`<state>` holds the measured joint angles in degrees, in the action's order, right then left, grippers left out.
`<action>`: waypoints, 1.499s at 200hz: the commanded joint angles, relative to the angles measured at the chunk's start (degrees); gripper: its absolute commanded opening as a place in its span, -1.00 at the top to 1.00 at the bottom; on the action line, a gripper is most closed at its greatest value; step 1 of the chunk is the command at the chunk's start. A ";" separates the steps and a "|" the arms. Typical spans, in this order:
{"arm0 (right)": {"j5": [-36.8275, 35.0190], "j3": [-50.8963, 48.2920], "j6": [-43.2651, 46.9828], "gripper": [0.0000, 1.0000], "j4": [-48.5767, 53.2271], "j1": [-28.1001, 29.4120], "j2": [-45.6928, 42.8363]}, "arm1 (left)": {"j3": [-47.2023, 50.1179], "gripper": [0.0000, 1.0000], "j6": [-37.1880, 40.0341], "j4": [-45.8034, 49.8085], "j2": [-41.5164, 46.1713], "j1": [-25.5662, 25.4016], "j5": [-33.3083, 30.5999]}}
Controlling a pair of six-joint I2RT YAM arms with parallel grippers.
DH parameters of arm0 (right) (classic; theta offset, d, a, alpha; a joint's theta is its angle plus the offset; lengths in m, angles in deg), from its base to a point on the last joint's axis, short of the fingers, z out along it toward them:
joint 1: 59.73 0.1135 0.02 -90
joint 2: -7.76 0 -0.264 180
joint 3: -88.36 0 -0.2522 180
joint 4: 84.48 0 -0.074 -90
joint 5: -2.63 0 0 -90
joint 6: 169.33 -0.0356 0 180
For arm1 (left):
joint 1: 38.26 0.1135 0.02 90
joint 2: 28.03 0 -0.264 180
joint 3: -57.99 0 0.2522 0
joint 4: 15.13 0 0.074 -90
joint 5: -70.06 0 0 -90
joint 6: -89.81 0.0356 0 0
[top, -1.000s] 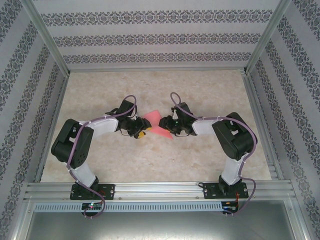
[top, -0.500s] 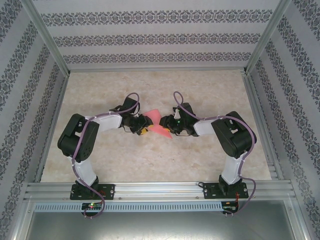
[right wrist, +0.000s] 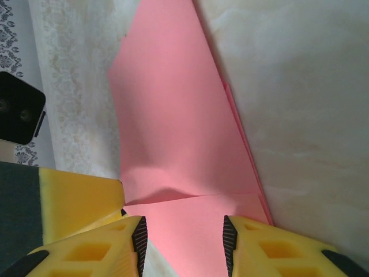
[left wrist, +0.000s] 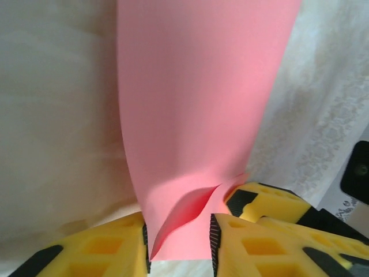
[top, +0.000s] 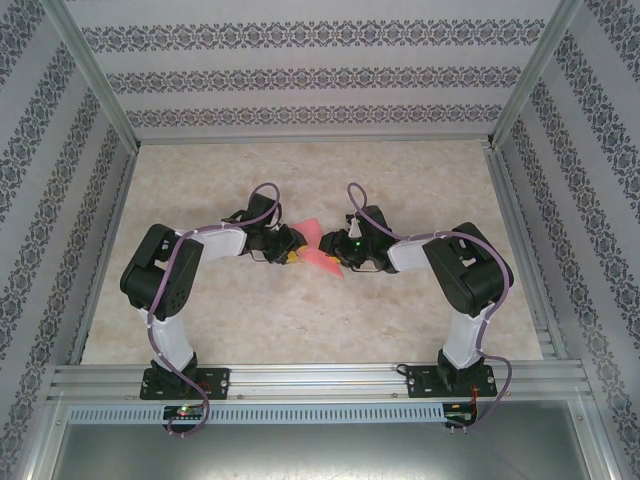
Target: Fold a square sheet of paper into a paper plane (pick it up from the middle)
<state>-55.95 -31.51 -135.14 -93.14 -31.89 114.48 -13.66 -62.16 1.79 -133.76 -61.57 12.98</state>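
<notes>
Patterned wallpaper (top: 320,80) lines 3 sides of a pale marbled table (top: 300,320). From above, the pink paper (top: 318,252) lies mid-table between the 2 arms, with the left gripper (top: 291,252) at its left end and the right gripper (top: 338,252) at its right.

Left wrist: the paper's near end buckles between the 2 yellow fingers (left wrist: 104,248) and touches both; whether they grip it, I cannot tell.

Right wrist: the jaws stand apart, and the creased paper rises off the table between them.
</notes>
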 commanded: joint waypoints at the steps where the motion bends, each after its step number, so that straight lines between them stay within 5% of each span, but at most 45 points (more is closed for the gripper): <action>1: -1.48 -1.57 0.70 0.17 5.44 -0.59 2.08 | 0.52 0.36 -0.93 -4.24 -0.52 -0.77 1.06; 70: 0.03 -0.96 10.79 0.12 4.35 -0.50 -1.15 | 1.37 0.39 -1.41 -10.34 -2.74 -0.76 5.16; 127: -2.20 0.85 18.65 -0.17 8.32 -0.17 -5.02 | 1.56 0.61 -0.70 -9.03 -2.31 -0.69 5.41; 173: -17.49 0.50 29.90 -0.44 15.38 4.79 -13.54 | 0.97 0.82 0.01 -5.69 -1.17 -0.74 4.34; 212: -33.92 -0.46 45.01 -0.46 17.39 12.17 -17.78 | -0.15 0.85 0.01 -3.73 -0.01 -0.69 4.77; 300: -37.84 -7.04 67.29 -0.33 4.69 18.38 -15.14 | -1.10 0.85 -1.02 -0.53 2.16 -0.73 5.04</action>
<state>-89.46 -38.44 -75.82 -83.34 -15.50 96.82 -13.31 -63.25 -1.40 -133.81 -61.57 17.55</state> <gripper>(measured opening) 0.673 0.075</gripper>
